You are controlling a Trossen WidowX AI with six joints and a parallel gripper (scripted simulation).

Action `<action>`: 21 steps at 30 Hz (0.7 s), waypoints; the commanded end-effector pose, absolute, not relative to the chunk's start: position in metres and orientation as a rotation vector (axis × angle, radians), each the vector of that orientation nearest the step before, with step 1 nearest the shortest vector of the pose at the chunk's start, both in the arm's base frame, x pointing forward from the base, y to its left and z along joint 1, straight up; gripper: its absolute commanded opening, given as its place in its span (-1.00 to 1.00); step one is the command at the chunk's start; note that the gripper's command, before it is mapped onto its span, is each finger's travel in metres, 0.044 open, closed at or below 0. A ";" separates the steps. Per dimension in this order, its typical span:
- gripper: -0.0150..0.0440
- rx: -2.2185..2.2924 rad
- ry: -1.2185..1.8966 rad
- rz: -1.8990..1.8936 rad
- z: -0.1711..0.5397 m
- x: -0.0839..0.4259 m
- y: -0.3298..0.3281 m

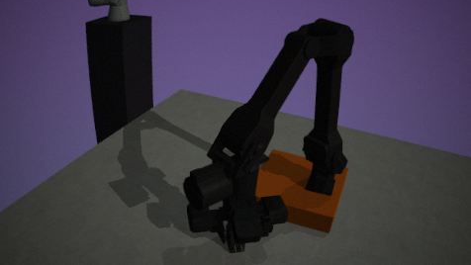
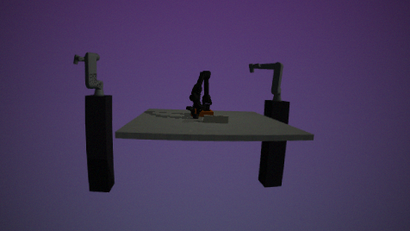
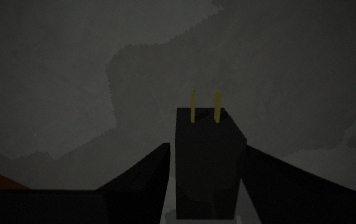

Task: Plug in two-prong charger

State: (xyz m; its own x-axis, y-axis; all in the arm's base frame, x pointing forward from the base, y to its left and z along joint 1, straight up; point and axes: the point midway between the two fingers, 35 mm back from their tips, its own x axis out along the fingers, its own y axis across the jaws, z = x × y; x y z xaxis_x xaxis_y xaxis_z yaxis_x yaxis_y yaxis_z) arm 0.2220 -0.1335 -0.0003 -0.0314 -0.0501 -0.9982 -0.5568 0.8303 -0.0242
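Observation:
The black charger (image 1: pixel 236 248) (image 3: pixel 205 165) lies between my fingers, its two brass prongs pointing up and away in the wrist view. My gripper (image 1: pixel 231 242) (image 3: pixel 202 149) is partly open, low over the table and around the charger. A thin gap shows between the left finger and the charger; the right finger is against or very near its side. A pale grey block (image 2: pixel 215 120), apparently the power strip, stands on the table in the exterior view. Its outlets cannot be made out, and it is not seen in the other two views.
The orange base (image 1: pixel 317 218) (image 2: pixel 209 113) of my arm stands behind the gripper; its corner (image 3: pixel 10 184) shows at the wrist view's lower left. The grey table (image 1: pixel 396 208) (image 2: pixel 258 131) carries the arm's shadows. Two other arms stand on dark pedestals (image 2: pixel 100 146) (image 2: pixel 272 164) beyond the table sides.

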 end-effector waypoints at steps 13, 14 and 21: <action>-0.49 -0.495 1.568 0.433 0.021 0.222 -0.134; -0.49 -0.494 1.569 0.433 0.026 0.222 -0.134; -0.49 -0.492 1.573 0.431 0.056 0.219 -0.134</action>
State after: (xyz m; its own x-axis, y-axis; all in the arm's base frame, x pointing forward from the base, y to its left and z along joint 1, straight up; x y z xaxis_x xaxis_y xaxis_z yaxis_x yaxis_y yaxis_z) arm 0.2209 -0.1335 0.0445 -0.0338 -0.0492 -0.9982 -0.5553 0.8313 -0.0222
